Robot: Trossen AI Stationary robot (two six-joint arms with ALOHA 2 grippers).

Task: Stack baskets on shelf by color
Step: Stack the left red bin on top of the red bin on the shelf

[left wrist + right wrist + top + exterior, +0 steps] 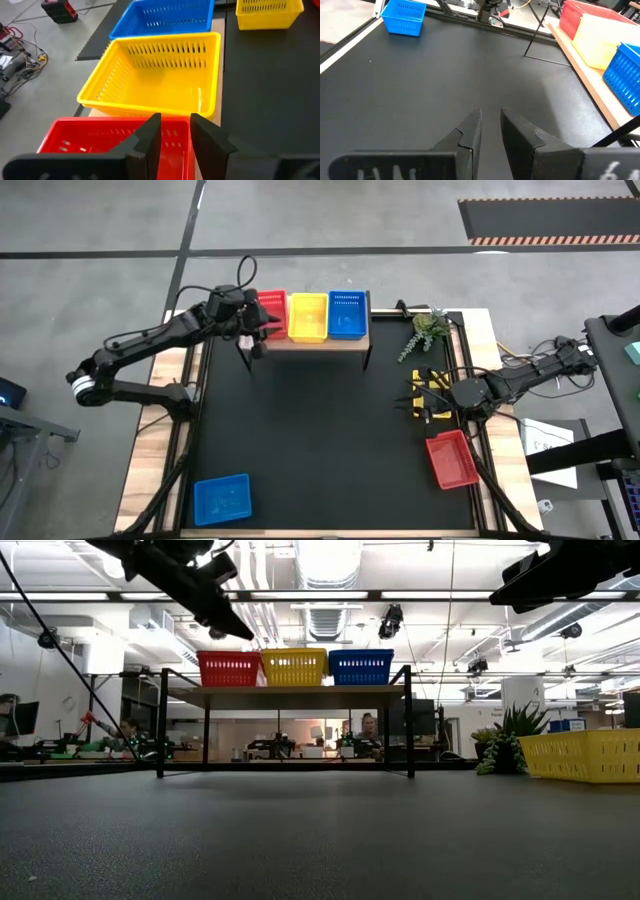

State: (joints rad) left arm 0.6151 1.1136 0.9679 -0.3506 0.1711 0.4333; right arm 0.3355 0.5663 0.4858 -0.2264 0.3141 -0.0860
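Observation:
The shelf (310,343) stands at the table's far side with a red basket (272,315), a yellow basket (308,317) and a blue basket (348,314) side by side on its top. My left gripper (175,125) hangs open by a narrow gap above the red basket (100,142), clear of it in the low view (215,600). My right gripper (491,117) is open by a narrow gap, raised above the table at the right, beside a yellow basket (432,385). A red basket (452,458) and a blue basket (222,498) rest flat on the table.
A small green plant (430,330) stands at the far right, near the shelf's right end. The loose yellow basket also shows in the low view (585,755). Bare black table (320,440) lies between the shelf and the near edge.

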